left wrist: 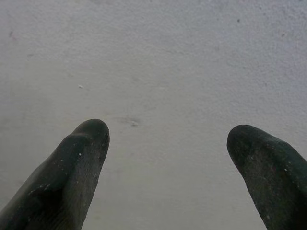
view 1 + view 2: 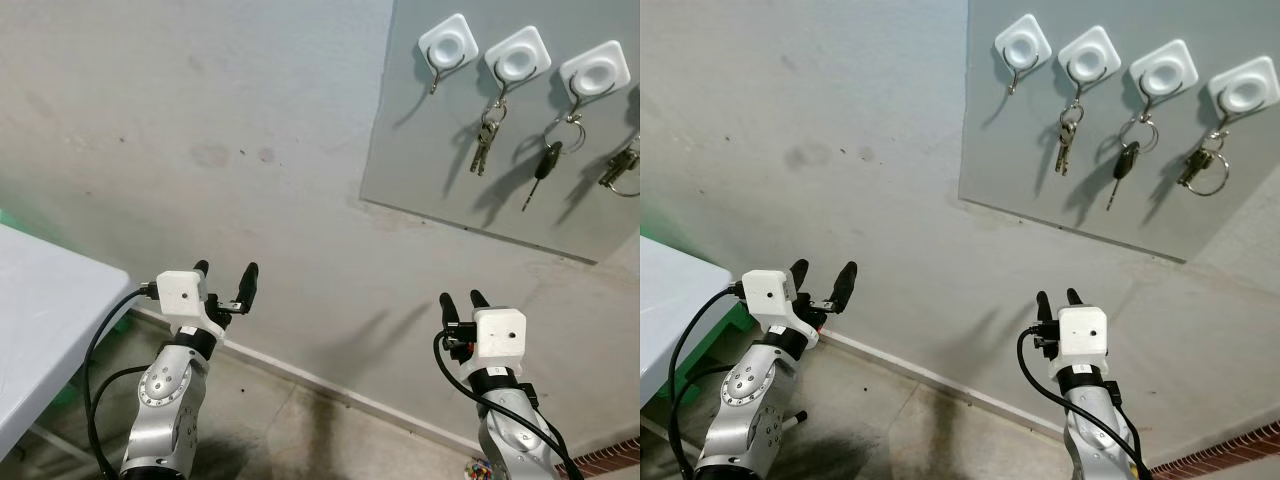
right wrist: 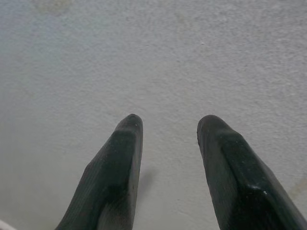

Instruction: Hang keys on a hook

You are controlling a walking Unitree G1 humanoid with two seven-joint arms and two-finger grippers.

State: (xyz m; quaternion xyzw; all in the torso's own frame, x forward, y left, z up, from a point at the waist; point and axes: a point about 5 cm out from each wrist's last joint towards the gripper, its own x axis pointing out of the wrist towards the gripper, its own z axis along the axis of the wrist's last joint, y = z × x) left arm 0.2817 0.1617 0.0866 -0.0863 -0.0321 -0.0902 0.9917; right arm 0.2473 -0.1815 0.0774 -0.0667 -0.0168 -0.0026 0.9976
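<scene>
A grey panel (image 2: 1020, 170) on the wall carries a row of white hooks. The leftmost hook (image 2: 1023, 45) is bare. A silver key bunch (image 2: 1067, 135) hangs from the second hook, a black car key (image 2: 1124, 165) from the third, and keys on a ring (image 2: 1200, 170) from the fourth. My left gripper (image 2: 226, 270) is raised low at the left, far below the panel, open and empty; its fingers (image 1: 81, 163) face plain wall. My right gripper (image 2: 1058, 297) is below the panel, open with a narrower gap and empty; its fingertips (image 3: 127, 143) also face bare wall.
A white table (image 2: 40, 310) juts in at the lower left beside my left arm. The wall meets the floor along a pale baseboard (image 2: 330, 385). A strip of brick-red edging (image 2: 1220, 455) lies at the lower right.
</scene>
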